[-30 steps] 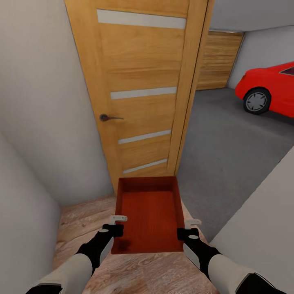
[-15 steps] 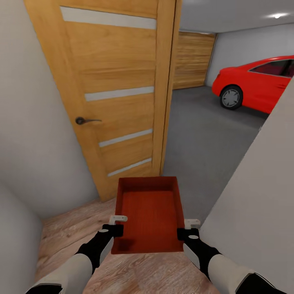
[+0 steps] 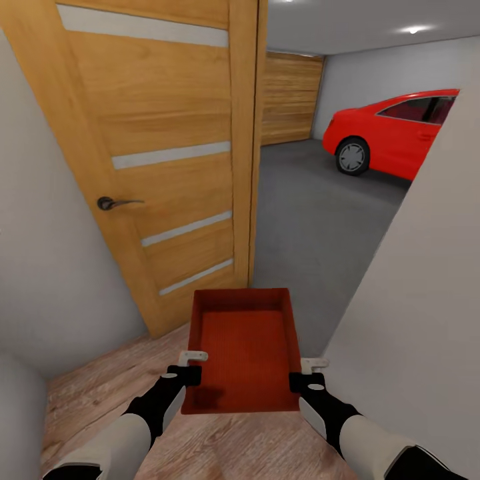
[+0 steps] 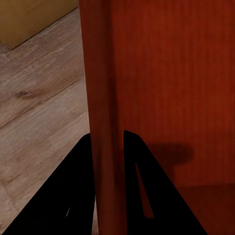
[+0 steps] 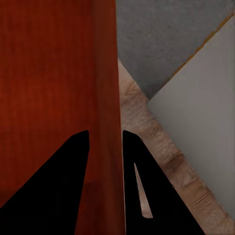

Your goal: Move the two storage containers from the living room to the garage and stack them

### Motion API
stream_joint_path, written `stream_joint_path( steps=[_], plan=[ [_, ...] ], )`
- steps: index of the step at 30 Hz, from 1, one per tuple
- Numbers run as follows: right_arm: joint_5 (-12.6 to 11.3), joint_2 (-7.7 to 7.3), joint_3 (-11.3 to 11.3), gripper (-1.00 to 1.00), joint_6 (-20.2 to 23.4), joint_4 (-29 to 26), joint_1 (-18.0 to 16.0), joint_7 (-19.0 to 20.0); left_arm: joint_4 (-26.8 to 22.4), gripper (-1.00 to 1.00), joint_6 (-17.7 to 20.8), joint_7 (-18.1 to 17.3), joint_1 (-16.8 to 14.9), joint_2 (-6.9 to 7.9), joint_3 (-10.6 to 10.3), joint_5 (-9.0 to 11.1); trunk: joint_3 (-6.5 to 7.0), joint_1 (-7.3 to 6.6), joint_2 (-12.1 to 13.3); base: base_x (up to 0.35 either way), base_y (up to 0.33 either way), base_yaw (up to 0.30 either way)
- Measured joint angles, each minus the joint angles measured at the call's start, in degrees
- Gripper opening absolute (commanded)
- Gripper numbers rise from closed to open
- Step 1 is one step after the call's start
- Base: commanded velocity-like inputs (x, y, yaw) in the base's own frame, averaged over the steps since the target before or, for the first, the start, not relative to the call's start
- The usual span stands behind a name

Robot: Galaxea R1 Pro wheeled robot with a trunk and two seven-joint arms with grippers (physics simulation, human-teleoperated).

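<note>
Both arms have pale grey-white forearm shells, black wrist sections and small light grey finger tips; the left gripper (image 3: 189,366) and right gripper (image 3: 308,373) show flat black triangular fingers (image 4: 142,196)

I see an orange-red storage container (image 3: 243,350), finely ribbed inside and darker along its inner walls. My left gripper (image 3: 192,365) and right gripper (image 3: 309,373) have pale grey tips on black bodies, with off-white forearms behind. In the wrist views their fingers (image 4: 73,196) read as flat black against the red wall. The door (image 3: 153,153) is honey wood with 4 frosted white strips and a dark handle (image 3: 115,203). Under me the wood-plank floor (image 3: 87,393) is light beige with brownish grain. Ahead, the garage floor (image 3: 313,220) is dark grey, the walls (image 3: 427,320) white-grey, the car (image 3: 393,137) bright red with a silver wheel.
</note>
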Motion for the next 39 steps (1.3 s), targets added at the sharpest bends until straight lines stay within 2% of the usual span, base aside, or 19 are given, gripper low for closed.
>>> stream_joint_path(
  steps=[9, 28, 39],
  plan=[
    [0.0, -0.01, 0.0, -1.00, -0.1, 0.0, 0.0, 0.0, -0.1, -1.00, 0.0, 0.0, 0.0, -0.01, 0.0, 0.0, 0.00, 0.00, 0.0, 0.153, 0.289, -0.058],
    [0.0, -0.01, 0.0, -1.00, -0.1, 0.0, 0.0, 0.0, 0.0, -1.00, -0.1, 0.0, 0.0, -0.02, 0.0, -0.1, 0.00, 0.00, 0.0, 0.157, 0.275, -0.280],
    [0.0, -0.01, 0.0, -1.00, -0.1, 0.0, 0.0, -0.1, 0.1, -1.00, -0.2, 0.0, 0.0, -0.01, 0.1, -0.1, 0.00, 0.00, 0.0, 0.145, 0.141, -0.287]
  ],
)
